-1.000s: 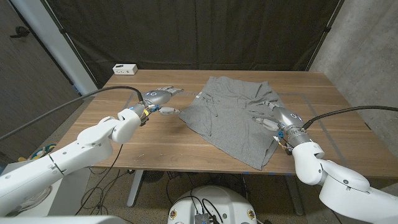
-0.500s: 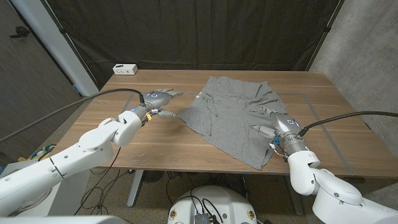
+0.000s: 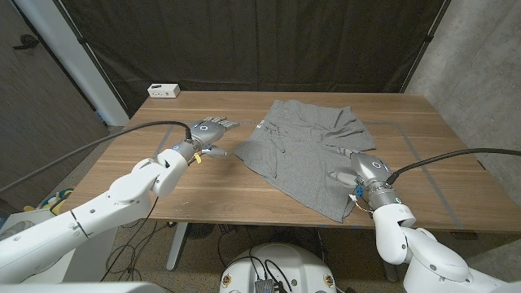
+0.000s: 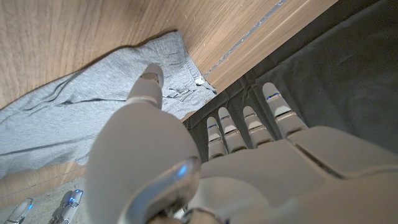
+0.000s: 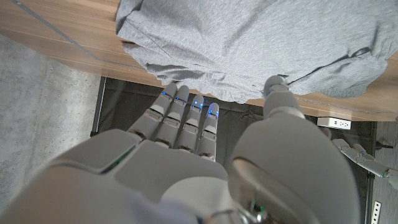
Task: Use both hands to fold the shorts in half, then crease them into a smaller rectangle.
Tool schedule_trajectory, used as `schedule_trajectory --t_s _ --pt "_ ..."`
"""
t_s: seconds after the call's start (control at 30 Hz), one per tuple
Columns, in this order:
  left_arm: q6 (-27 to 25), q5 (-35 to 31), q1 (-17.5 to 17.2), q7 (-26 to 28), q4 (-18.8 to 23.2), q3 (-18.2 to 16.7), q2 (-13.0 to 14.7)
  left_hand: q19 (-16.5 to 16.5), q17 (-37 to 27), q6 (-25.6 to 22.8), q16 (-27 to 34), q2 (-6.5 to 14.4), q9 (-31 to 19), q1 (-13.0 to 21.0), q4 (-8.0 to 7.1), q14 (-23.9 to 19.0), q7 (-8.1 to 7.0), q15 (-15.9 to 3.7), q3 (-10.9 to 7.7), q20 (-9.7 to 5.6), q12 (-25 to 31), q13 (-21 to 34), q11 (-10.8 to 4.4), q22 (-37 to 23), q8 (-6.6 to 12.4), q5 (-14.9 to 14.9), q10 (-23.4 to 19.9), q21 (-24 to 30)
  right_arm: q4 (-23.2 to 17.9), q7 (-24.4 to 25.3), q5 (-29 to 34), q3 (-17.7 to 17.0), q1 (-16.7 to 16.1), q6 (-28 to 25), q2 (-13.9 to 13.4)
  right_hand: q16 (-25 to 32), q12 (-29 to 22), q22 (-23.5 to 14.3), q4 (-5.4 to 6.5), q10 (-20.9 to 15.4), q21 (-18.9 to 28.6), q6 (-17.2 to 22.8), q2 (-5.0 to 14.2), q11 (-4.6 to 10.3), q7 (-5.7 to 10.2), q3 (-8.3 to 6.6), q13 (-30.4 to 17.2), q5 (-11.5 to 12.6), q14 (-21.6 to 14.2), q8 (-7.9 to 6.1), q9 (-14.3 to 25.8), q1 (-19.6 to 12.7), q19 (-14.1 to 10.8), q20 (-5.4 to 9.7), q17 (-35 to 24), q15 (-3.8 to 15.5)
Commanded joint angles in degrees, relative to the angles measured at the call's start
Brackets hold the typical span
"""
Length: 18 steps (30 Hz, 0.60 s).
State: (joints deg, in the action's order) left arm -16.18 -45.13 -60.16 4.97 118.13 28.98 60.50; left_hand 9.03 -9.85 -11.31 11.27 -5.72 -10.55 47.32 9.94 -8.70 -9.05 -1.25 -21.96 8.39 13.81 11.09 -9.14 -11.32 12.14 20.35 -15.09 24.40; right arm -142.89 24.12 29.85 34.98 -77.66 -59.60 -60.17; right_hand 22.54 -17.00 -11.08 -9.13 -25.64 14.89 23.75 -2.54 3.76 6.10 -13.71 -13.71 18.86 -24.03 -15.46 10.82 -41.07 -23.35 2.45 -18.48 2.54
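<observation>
The grey shorts (image 3: 301,150) lie spread at the table's middle right, rumpled at their far right corner, with one corner near the front edge. My left hand (image 3: 210,129) hovers just left of the shorts' left edge, fingers apart and holding nothing. In the left wrist view that hand (image 4: 205,168) points past the shorts (image 4: 68,118). My right hand (image 3: 359,169) is at the shorts' right edge with nothing in it. In the right wrist view its fingers (image 5: 186,118) reach straight toward the grey cloth (image 5: 249,43).
A small white box (image 3: 164,90) sits at the table's back left corner and also appears as the white box (image 5: 333,122) in the right wrist view. Thin tape lines (image 3: 415,146) mark the wooden table (image 3: 203,195). A dark curtain hangs behind.
My right hand has drawn back along the shorts' right edge toward the table's front. My left hand has stayed almost in place beside the shorts' left edge.
</observation>
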Motion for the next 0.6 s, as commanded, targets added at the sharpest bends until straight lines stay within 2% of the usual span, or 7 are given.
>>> schedule_trajectory --t_s 0.03,0.1,0.13,0.3,0.37,0.43,0.6 --pt "-0.98 -7.9 0.39 0.98 -1.68 1.38 -1.07 0.9 -0.16 -1.69 0.02 -0.23 -0.26 1.74 -0.38 -0.86 -1.17 -0.75 0.71 -0.32 0.6 0.13 -1.7 -0.35 0.54 0.9 -1.53 0.34 -3.18 -3.04 0.64 4.31 0.1 -1.99 -1.01 2.11 -0.94 -0.37 0.25 -2.11 0.77 2.68 0.06 0.2 0.37 0.75 -0.54 0.69 -2.01 -0.65 0.23 -2.02 -1.37 0.0 -2.02 8.89" --pt "-0.62 -7.49 0.82 0.09 -2.0 1.49 -1.18 0.95 -0.17 -1.8 0.07 -0.34 -0.28 1.76 -0.59 -1.11 -1.32 -1.05 0.97 -0.49 0.53 0.14 -2.08 -0.38 0.5 1.03 -1.56 0.36 -3.23 -2.18 -1.89 1.9 -1.64 -0.15 -1.17 2.5 -1.09 -0.4 0.44 -2.48 0.89 3.09 0.09 0.15 0.33 1.02 -0.63 0.72 -2.27 -0.68 0.22 -2.06 -1.62 -0.12 -2.43 8.78" --pt "-0.69 -7.86 1.02 -0.16 -2.12 1.67 -1.24 0.95 -0.17 -1.81 0.07 -0.35 -0.28 1.75 -0.62 -1.13 -1.33 -1.05 1.01 -0.5 0.53 0.15 -2.11 -0.38 0.49 1.05 -1.59 0.36 -3.27 -2.89 0.22 4.06 -0.32 -2.26 -0.96 2.91 -1.18 -0.44 0.92 -2.7 0.98 3.46 -0.13 0.17 0.34 1.66 -0.74 0.7 -2.41 -0.64 0.21 -1.48 -1.74 -0.3 -2.99 8.68" --pt "-0.75 -9.83 1.83 -0.05 -2.96 2.58 -1.85 1.14 -0.2 -2.0 0.04 -0.35 -0.32 1.69 -0.96 -1.23 -1.65 -1.2 1.33 -0.56 0.54 0.18 -2.27 -0.42 0.44 1.26 -1.86 0.44 -4.04 -4.9 0.08 5.13 0.48 -3.65 -1.31 3.29 -1.24 -0.49 1.42 -2.84 1.04 3.77 -0.39 0.07 0.26 2.42 -0.88 0.7 -2.32 -0.52 0.2 -0.84 -1.79 -0.31 -3.65 8.63" --pt "-0.85 -10.48 2.06 0.03 -3.26 2.9 -2.17 1.46 -0.22 -2.48 0.08 -0.04 -0.35 2.03 -1.1 -1.45 -2.1 -1.62 1.35 -0.7 0.58 0.2 -2.43 -0.45 0.54 1.48 -2.19 0.58 -3.93 -3.11 -2.87 2.36 -1.93 -0.27 -1.57 3.59 -1.28 -0.52 1.6 -2.92 1.1 3.81 -0.6 -0.18 0.2 2.89 -0.97 0.73 -2.39 -0.37 0.2 -0.62 -1.85 -0.48 -4.08 8.63" --pt "-0.78 -10.75 2.29 0.09 -3.59 3.11 -2.43 1.51 -0.29 -2.93 0.13 0.76 -0.39 2.5 -1.34 -1.62 -2.27 -1.83 1.17 -0.77 0.6 0.22 -2.69 -0.49 0.6 1.76 -2.5 0.61 -3.71 -4.4 1.62 7.13 0.9 -3.48 -1.12 3.81 -1.36 -0.56 2.3 -3.08 1.21 3.92 -0.72 -0.64 -0.08 3.63 -1.09 0.75 -2.42 -0.16 0.2 0.47 -2.01 -0.78 -4.59 8.35" --pt "-0.56 -12.19 3.09 -0.61 -4.14 3.99 -2.79 1.68 -0.29 -3.63 0.17 1.51 -0.44 3.08 -1.61 -2.01 -2.63 -2.19 1.18 -1.01 0.73 0.26 -2.95 -0.55 0.67 2.12 -3.3 0.71 -3.94 -6.31 2.51 9.14 2.35 -5.26 -1.01 3.83 -1.33 -0.58 2.38 -3.0 1.23 3.91 -0.93 -0.61 -0.22 3.95 -1.19 0.87 -2.53 0.03 0.2 0.55 -1.99 -0.87 -4.77 8.24"
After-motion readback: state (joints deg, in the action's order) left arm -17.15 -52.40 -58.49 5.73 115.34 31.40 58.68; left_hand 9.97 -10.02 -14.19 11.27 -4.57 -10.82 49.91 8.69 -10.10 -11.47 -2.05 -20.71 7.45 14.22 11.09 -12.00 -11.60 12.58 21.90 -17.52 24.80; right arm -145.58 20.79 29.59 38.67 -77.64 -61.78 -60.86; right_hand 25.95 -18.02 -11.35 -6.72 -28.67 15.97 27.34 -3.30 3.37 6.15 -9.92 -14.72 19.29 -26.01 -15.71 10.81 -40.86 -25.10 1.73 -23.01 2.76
